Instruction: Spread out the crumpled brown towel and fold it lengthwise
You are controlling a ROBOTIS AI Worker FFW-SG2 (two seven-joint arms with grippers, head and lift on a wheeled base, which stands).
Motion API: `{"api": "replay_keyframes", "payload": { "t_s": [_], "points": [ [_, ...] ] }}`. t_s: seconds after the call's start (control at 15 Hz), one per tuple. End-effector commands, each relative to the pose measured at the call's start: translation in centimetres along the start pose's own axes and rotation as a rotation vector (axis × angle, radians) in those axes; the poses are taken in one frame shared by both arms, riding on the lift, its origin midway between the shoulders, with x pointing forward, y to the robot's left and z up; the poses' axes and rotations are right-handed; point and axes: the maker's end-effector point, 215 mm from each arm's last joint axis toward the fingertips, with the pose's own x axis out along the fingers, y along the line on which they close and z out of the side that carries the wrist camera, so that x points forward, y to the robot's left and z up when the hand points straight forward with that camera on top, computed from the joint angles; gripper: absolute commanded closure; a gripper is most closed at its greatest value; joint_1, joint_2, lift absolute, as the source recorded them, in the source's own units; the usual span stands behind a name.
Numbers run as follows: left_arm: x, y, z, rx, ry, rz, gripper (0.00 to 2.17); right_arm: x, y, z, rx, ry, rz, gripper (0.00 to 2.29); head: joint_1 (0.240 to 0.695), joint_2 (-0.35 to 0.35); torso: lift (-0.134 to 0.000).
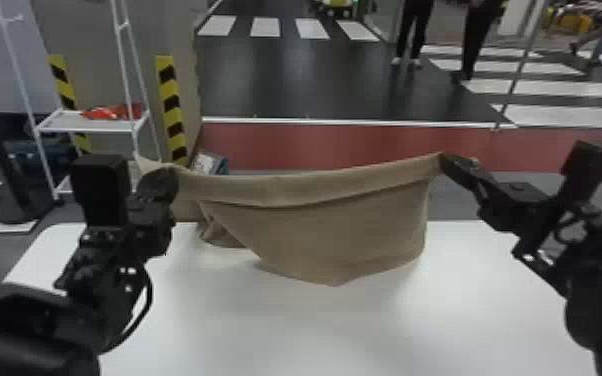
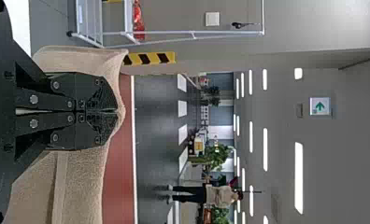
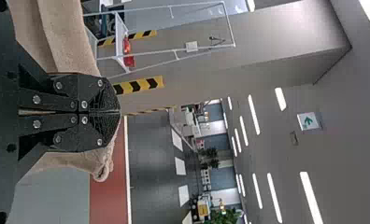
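Spanning the foreground, a smooth white table (image 1: pixel 315 325) is overhung near its far edge by the brown towel (image 1: pixel 325 225), its upper rim drawn nearly straight. The spreading appears partly achieved; the lower cloth is left sagging to a blunt point, rumpled toward the left, with flattening and the lengthwise fold judged yet to be completed. A nubby, terry-like pile is crossed by a soft, thick band. The towel is clamped near opposite upper corners by the left gripper (image 2: pixel 114 111) and right gripper (image 3: pixel 117 112), both sets of jaws pressed together on the fabric.
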Motion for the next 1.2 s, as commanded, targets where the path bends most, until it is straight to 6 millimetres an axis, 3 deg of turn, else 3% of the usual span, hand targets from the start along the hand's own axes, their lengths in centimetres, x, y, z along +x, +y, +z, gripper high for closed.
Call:
{"api": "replay_keyframes", "payload": {
  "t_s": [0.0,0.2,0.33,0.47,0.67,0.8,0.87,1.0,1.13],
  "points": [
    [-4.0,-1.0,-3.1,-0.012,0.033,-0.029,1.7,-4.5,-1.3,-3.2,-0.006,0.057,-0.017,1.48,0.495,-0.071,-0.125],
    [-10.5,-1.2,-10.8,-0.011,0.175,-0.033,1.7,-12.8,-1.9,-11.0,-0.036,0.217,-0.037,1.48,0.584,-0.111,-0.125],
    [-14.9,-2.0,-15.0,0.069,0.251,-0.028,1.7,-17.7,-2.3,-13.3,-0.036,0.257,-0.054,1.48,0.674,-0.134,-0.125],
    [-18.5,-3.0,-17.7,0.092,0.323,-0.053,1.7,-21.2,-3.5,-14.9,-0.024,0.308,-0.087,1.48,0.695,-0.17,-0.125],
    [-22.2,-4.2,-19.0,0.192,0.415,-0.067,1.69,-24.6,-4.8,-16.4,-0.003,0.363,-0.141,1.48,0.695,-0.233,-0.125],
    [-24.5,-3.2,-20.4,0.306,0.495,-0.024,1.52,-26.3,-6.3,-16.7,0.016,0.376,-0.19,1.48,0.695,-0.289,-0.125],
    [-25.1,-2.4,-20.3,0.351,0.503,0.012,1.3,-27.1,-7.3,-16.5,0.022,0.373,-0.218,1.48,0.695,-0.305,-0.125],
    [-24.9,-1.2,-19.7,0.377,0.485,0.036,0.62,-27.8,-8.2,-16.7,0.037,0.395,-0.244,1.48,0.695,-0.334,-0.125],
    [-24.4,-0.8,-18.9,0.36,0.47,0.046,0.32,-27.8,-8.3,-17.1,0.018,0.416,-0.253,1.48,0.695,-0.343,-0.125]
  ]
}}
